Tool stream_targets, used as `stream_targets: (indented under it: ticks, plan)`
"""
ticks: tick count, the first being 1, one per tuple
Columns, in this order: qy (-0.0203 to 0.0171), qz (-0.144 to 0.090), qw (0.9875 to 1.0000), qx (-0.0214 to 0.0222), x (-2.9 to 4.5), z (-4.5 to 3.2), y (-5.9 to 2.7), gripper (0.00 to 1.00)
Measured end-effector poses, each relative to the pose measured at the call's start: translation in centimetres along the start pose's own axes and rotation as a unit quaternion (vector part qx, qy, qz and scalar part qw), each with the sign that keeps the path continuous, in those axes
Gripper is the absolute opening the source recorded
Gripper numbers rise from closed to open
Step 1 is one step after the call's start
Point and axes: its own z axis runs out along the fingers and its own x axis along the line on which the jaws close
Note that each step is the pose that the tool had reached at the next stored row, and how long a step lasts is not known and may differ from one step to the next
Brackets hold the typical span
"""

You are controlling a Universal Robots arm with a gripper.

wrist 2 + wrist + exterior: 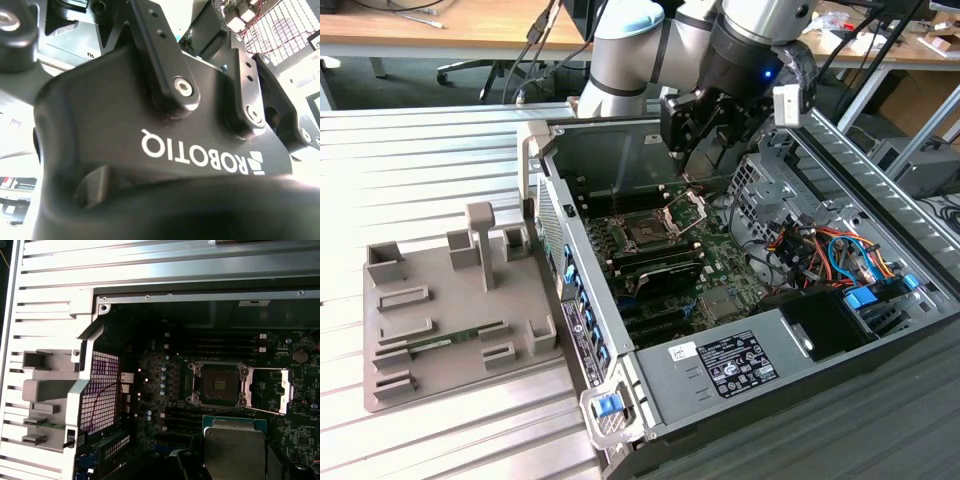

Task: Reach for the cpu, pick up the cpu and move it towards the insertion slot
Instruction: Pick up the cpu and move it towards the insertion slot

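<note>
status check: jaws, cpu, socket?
Gripper above open case. Cpu held at the jaws, short of insertion slot. Clamp frame open, slot unobstructed.

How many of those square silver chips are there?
1: the cpu, in the first wrist view, raised above the board right next to the open insertion slot. Others could be hidden from these cameras.

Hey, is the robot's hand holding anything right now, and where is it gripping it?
Yes: the small flat square cpu with the pale silver metal top, seen in the first wrist view. It appears gripped at its near edge; the exact contact is hidden.
</note>
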Motion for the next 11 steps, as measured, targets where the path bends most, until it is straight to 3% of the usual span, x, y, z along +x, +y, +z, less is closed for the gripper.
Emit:
stream_targets:
  ticks: [11]
  plan:
    - [0.0000, 0.000, 1.0000, 0.0000, -0.39, 0.19, 0.01, 0.55]
